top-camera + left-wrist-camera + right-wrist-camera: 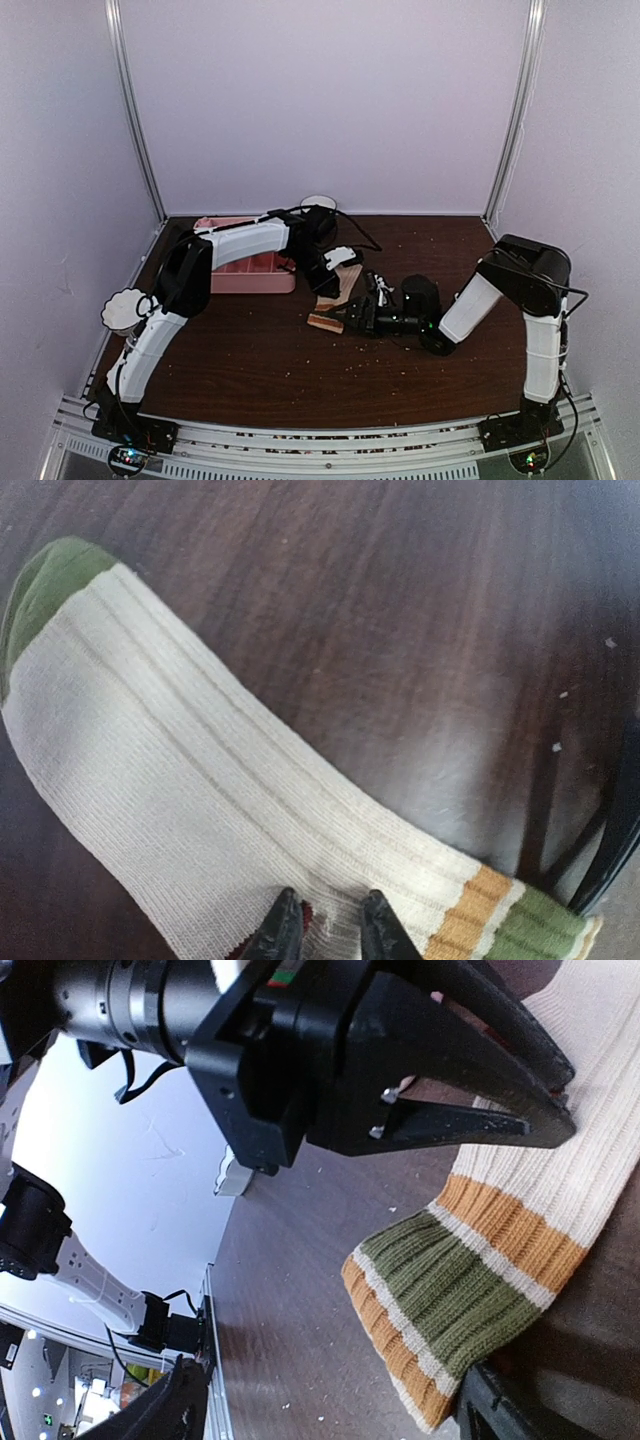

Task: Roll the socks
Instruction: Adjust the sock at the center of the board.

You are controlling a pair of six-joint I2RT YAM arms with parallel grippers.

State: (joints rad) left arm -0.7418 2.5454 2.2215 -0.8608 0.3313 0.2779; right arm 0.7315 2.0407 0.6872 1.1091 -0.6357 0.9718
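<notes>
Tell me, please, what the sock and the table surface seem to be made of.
The sock: a soft ribbed knit, probably cotton or a blend, with a matte look. Fine ribs run along its length, and it has cream, green and orange bands.
The table: dark brown wood or a wood-look laminate, smooth with a slight sheen. Grain streaks and soft reflections show.

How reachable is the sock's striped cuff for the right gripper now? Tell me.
Probably yes: the right gripper hangs open right beside the striped cuff with nothing between. The left gripper pinches the sock further up, clear of the cuff.
</notes>
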